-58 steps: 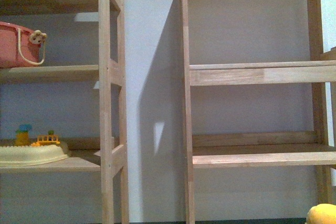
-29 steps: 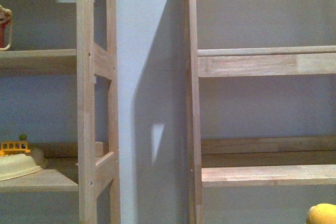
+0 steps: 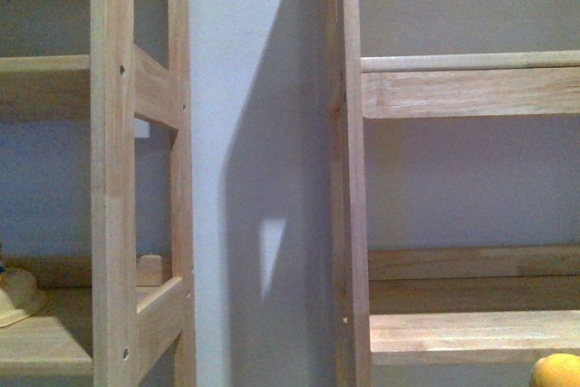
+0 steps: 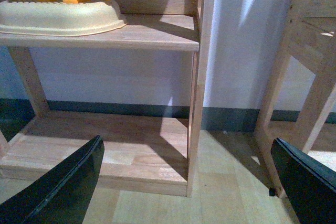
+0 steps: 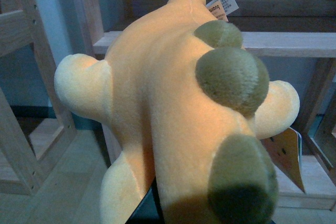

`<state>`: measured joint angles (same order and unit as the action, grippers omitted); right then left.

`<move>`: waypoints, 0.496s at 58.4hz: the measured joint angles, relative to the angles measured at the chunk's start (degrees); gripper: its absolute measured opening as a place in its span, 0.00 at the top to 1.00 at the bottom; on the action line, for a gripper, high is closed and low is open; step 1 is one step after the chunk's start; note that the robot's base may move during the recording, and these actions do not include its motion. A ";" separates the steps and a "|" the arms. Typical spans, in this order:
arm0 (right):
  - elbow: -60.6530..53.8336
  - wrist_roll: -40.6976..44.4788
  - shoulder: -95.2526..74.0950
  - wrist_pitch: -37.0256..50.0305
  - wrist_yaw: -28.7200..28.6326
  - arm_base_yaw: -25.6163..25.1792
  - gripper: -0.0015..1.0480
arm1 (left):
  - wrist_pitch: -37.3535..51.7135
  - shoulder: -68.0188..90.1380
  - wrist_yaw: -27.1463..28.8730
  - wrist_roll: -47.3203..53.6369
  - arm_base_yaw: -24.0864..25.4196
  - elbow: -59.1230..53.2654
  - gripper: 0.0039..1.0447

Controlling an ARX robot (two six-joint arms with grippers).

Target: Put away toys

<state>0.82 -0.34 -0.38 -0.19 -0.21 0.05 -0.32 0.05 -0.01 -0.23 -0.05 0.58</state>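
The orange-yellow plush animal fills the right wrist view, with green-brown bumps along its back and stubby pale limbs. My right gripper is shut on it; only a dark finger shows under the body. A small yellow part of the plush shows at the lower right corner of the front view, below the right rack's lower shelf. My left gripper is open and empty, its dark fingers wide apart above the floor, near the left rack's post.
Two wooden racks stand against a pale wall, the left rack's post and the right rack's post close ahead with a gap between. A cream tray with small plastic toys sits on the left rack's lower shelf. Paper tags hang from the plush.
The front view has closed in on the racks and shifted right: the pink basket has left the view and the cream tray has slid almost out at the left edge. The plush stays at the lower right corner.
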 joint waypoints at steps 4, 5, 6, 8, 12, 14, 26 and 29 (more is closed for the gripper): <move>0.00 0.00 0.00 0.00 0.02 0.00 0.93 | 0.00 0.00 0.00 0.00 0.00 0.00 0.06; 0.00 0.00 0.00 0.02 0.02 0.00 0.93 | 0.00 0.00 0.00 0.00 0.00 0.00 0.06; 0.00 0.00 0.00 0.00 0.02 0.00 0.93 | 0.00 0.00 0.00 0.00 0.00 0.00 0.06; 0.00 0.00 0.00 0.00 0.02 0.00 0.93 | 0.00 0.00 0.00 0.00 0.00 0.00 0.06; 0.00 0.00 0.00 0.00 0.00 0.00 0.93 | 0.00 0.00 0.00 0.00 0.00 0.00 0.06; 0.00 0.00 0.00 0.00 0.00 0.00 0.93 | 0.00 0.00 0.02 0.00 0.00 0.00 0.06; 0.02 -0.17 -0.13 -0.15 0.74 0.13 0.93 | 0.00 0.02 0.02 0.00 0.00 0.00 0.06; 0.59 -2.29 -1.36 -2.78 7.37 2.32 0.93 | 0.00 0.00 0.02 0.00 0.00 0.00 0.06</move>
<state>1.41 -2.63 -1.74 -2.96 7.16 2.37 -0.32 0.05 0.01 -0.23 -0.05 0.58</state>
